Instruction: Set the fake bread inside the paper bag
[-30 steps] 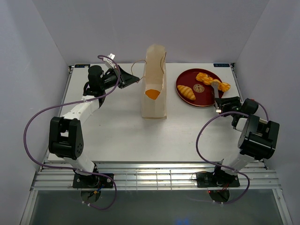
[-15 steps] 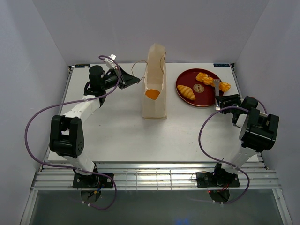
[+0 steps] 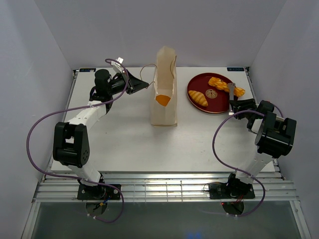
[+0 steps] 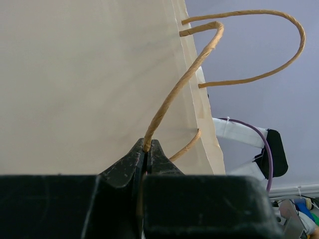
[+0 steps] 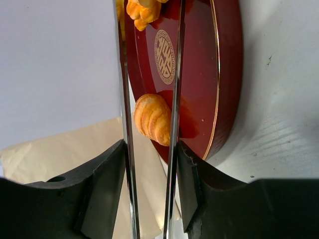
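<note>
The tall cream paper bag [image 3: 164, 107] stands mid-table, with an orange piece of fake bread [image 3: 162, 99] showing in its mouth. My left gripper [image 3: 142, 83] is shut on the bag's brown cord handle [image 4: 179, 84], just left of the bag wall [image 4: 89, 74]. A croissant [image 3: 198, 98] and a braided loaf [image 3: 225, 85] lie on the dark red plate [image 3: 214, 106]. My right gripper [image 3: 235, 105] holds metal tongs [image 3: 231, 89] that reach over the plate. In the right wrist view the tong blades [image 5: 174, 99] stand apart around the braided loaf.
White walls enclose the table on three sides. The plate [image 5: 219, 74] sits right of the bag, near the right wall. Purple cables loop beside both arms. The bag's second cord handle [image 4: 269, 45] arcs free above the bag's edge.
My right gripper with the tongs has shifted slightly toward the far side at the plate's right edge. My left gripper still holds the handle in the same place.
</note>
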